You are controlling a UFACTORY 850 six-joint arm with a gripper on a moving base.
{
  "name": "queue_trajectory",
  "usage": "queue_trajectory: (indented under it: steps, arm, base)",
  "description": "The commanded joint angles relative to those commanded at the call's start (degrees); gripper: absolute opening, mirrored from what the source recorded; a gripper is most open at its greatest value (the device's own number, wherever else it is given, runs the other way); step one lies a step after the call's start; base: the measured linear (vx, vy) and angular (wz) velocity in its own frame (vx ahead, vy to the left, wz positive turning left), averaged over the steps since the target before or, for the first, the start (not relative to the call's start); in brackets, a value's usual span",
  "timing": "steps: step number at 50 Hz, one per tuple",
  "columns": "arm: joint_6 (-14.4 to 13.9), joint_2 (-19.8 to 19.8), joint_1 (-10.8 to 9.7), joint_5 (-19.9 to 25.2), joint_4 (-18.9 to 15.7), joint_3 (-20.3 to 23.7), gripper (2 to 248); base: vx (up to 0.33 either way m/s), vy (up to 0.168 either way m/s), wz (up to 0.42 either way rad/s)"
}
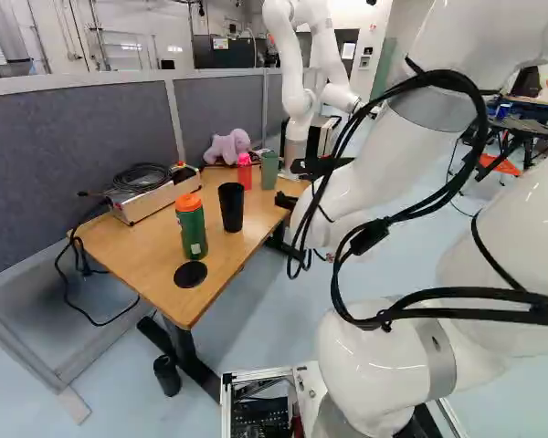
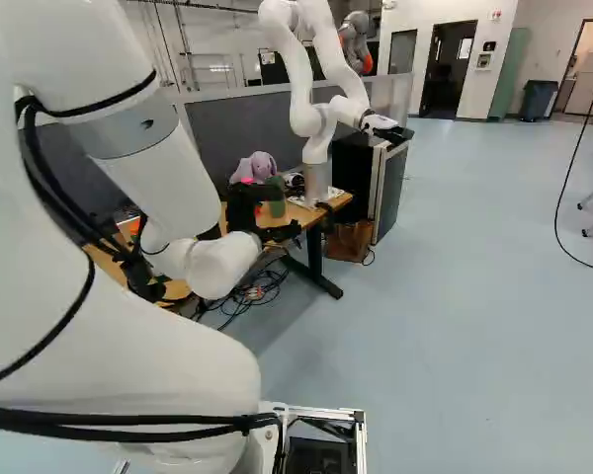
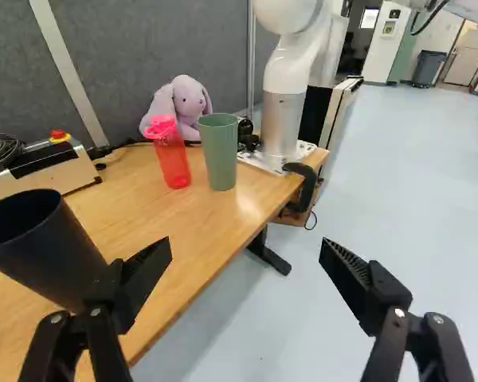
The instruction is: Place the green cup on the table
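Wrist view, with twelve o'clock as straight ahead of the gripper: table (image 3: 199, 231) with smooth, honey-coloured wood-grain top; partition (image 3: 191, 48) of grey, fabric-like texture beyond; lavender plush toy (image 3: 183, 103) with long, floppy ears; slim bottle (image 3: 171, 155) of translucent red; black cup (image 3: 40, 243), smooth and tapered, at ten o'clock, just beside one finger, contact impossible to tell. In left base view: bottle with orange lid (image 1: 191, 228), green-bodied, upright on wood, near flat black disc (image 1: 190, 275). Green cup (image 3: 220, 151): one, plain sage, matt, round-mouthed, narrowing slightly to base; upright on table near its far end, at about eleven o'clock from gripper, well apart from it; red bottle at cup's nine o'clock, another robot (image 3: 285, 103) at its two. In right base view: arm (image 2: 158, 148) of glossy white rounded links, forearm sloping down toward five o'clock; black gripper (image 2: 262, 212) at wrist's one o'clock, with ribbed fingers (image 3: 146, 274) spread wide.
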Motion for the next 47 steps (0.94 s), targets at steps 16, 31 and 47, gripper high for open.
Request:
queue_trajectory:
  steps: [16,31,47]
  arm:
    - [0.0,2.25,-0.58,-0.97,0.0,1.5,247]
    - [0.0,2.88,-0.74,-1.25,0.0,1.92,247]
    - [0.0,2.88,-0.74,-1.25,0.0,1.92,247]
  base:
    - [0.0,0.0,0.0]
    - [0.0,0.0,0.0]
    - [0.0,0.0,0.0]
